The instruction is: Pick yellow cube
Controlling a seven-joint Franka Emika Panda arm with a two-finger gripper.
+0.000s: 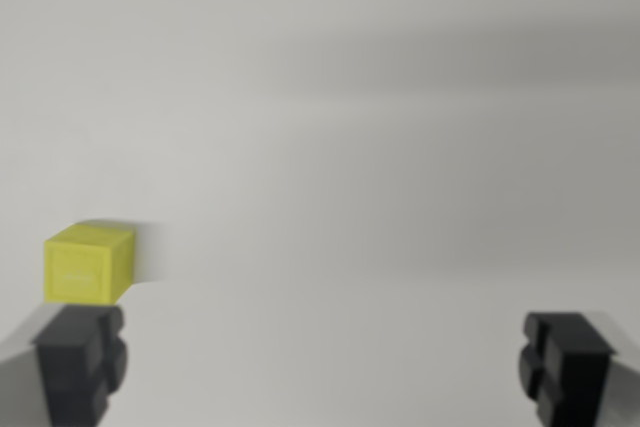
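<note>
Two dark grey, blocky fingertips (80, 362) of matte plastic fill the bottom corners of the wrist view, one at the wrist view's left and one at the wrist view's right, each with a stepped, notched profile and pale blurred metal behind it. They belong to the claw (320, 362), whose jaws stand wide apart with nothing between them, so it is open and empty. Just beyond the fingertip at the wrist view's left sits the small yellow cube (88, 264), a smooth, matte block with crisp edges; its near face shows a faint marking too blurred to read, and its lighter top face tilts slightly away. The cube lies outside the gap of the jaws, off to that finger's far side rather than between the fingers, and its lower edge meets the top of the fingertip in the picture, though whether they touch cannot be told. It rests on a plain, pale grey surface (380, 197), even and without texture, crossed by soft, darker horizontal bands of shadow. A faint smear trails from the cube's side toward the wrist view's right. Ahead of the claw and out to the wrist view's right the surface lies open, with no edge of it in view.
</note>
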